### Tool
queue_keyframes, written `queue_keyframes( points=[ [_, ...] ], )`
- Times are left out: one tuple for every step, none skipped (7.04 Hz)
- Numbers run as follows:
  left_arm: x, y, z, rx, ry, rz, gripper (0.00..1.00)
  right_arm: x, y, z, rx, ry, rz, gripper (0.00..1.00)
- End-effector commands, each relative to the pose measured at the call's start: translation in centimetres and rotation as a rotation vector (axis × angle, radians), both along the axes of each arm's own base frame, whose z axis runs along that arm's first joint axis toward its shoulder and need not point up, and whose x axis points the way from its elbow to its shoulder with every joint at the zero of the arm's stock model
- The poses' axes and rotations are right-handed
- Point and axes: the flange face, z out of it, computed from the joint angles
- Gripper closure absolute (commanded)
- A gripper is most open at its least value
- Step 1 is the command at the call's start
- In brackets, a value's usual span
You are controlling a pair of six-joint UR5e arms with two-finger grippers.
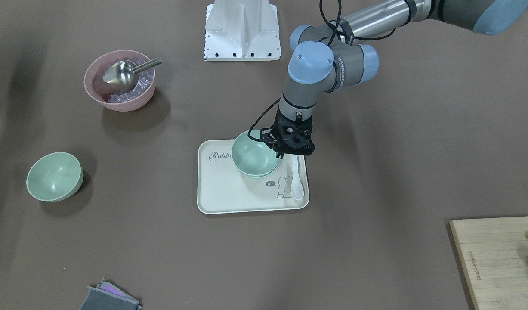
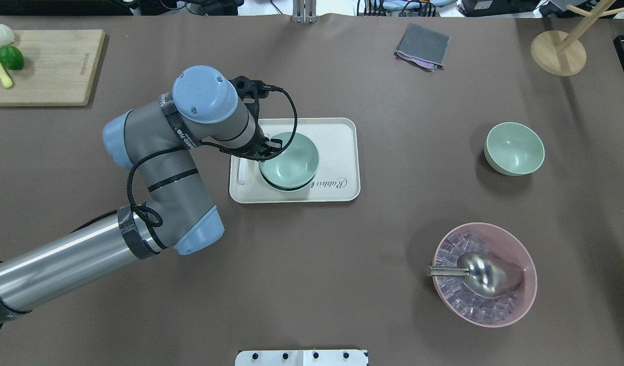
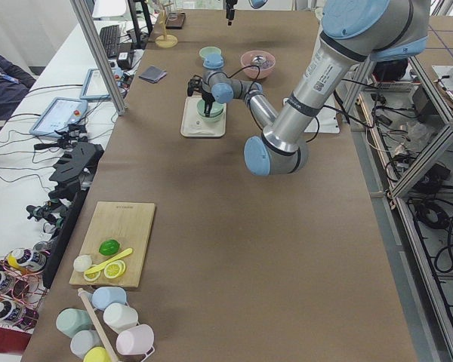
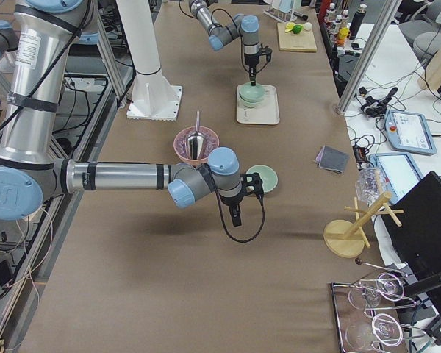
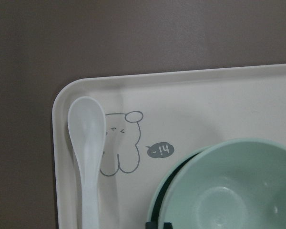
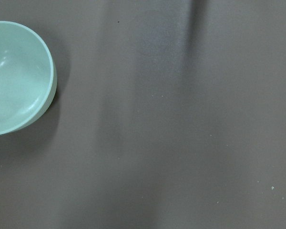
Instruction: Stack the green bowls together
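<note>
Left jaws grip one of three green bowls (image 1: 255,153).

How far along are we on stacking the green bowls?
Done: the upper green bowl sits nested in the lower green bowl on the tray. In hand: the left gripper grips the upper bowl's rim, seemingly not yet released. Left: the third green bowl stands alone on the table, to be added.
</note>
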Motion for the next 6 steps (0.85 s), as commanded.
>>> queue_keyframes(
  points=[
    [0.1, -0.1, 0.4, -0.003, -0.004, 0.0, 1.0, 0.0, 0.0, 0.0, 0.001, 0.0, -0.001, 0.0],
    [0.5, -0.4, 1.0, 0.007, 0.009, 0.0, 1.0, 0.0, 0.0, 0.0, 0.001, 0.0, -0.001, 0.0],
    [1.0, -0.6, 1.6, 0.016, 0.022, 0.001, 1.0, 0.0, 0.0, 0.0, 0.001, 0.0, -0.001, 0.0],
    [1.0, -0.6, 1.5, 0.018, 0.024, 0.001, 1.0, 0.0, 0.0, 0.0, 0.001, 0.0, -0.001, 0.0],
    [1.0, -0.6, 1.4, 0.019, 0.026, 0.001, 1.0, 0.0, 0.0, 0.0, 0.002, 0.0, -0.002, 0.0],
    [1.0, -0.6, 1.4, 0.021, 0.027, 0.002, 1.0, 0.0, 0.0, 0.0, 0.002, 0.0, -0.002, 0.0]
  ],
)
